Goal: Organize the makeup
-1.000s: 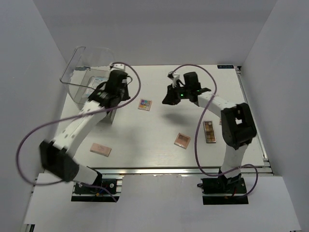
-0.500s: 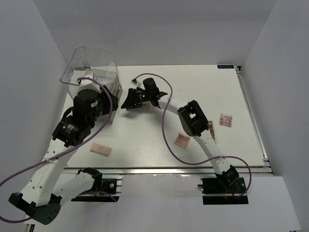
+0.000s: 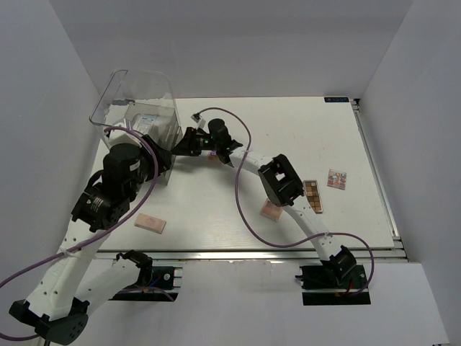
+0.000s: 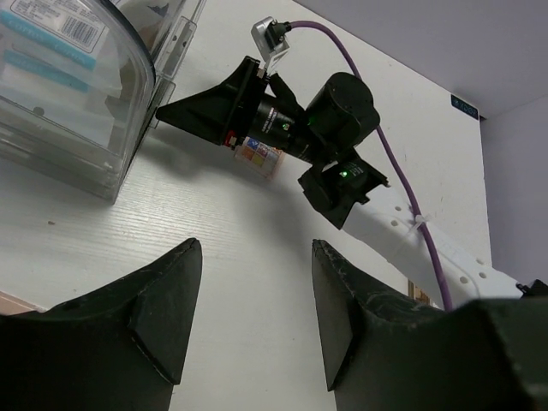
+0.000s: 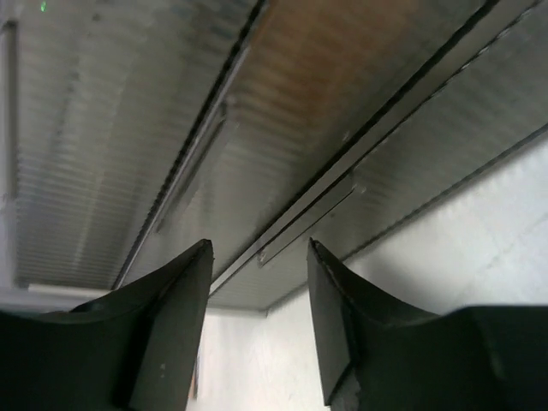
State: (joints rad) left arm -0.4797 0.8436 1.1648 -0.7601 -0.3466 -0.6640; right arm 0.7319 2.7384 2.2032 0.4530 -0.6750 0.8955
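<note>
My right gripper [image 3: 189, 143] is open and empty, low over the table right beside the clear bin [image 3: 115, 90]; its wrist view [image 5: 257, 248] shows only a blurred ribbed surface close up. A small square eyeshadow palette [image 4: 259, 155] lies just under that wrist. My left gripper [image 4: 255, 248] is open and empty, held high above the table. A white-blue packet [image 3: 145, 120] lies inside the bin. A peach compact [image 3: 150, 223] lies front left, another [image 3: 271, 211] is partly behind the right arm. A long palette [image 3: 312, 196] and a small square palette [image 3: 336, 179] lie to the right. No beige bottles show.
The bin stands at the back left, with its wall near the right fingers [image 4: 197, 107]. The left arm [image 3: 119, 176] rises tall over the table's left side. The right arm [image 3: 277, 180] stretches across the middle. White walls enclose the table.
My right gripper has swung left across the table to the bin's side. The left arm has pulled back from the bin and risen. The long palette shows again.
</note>
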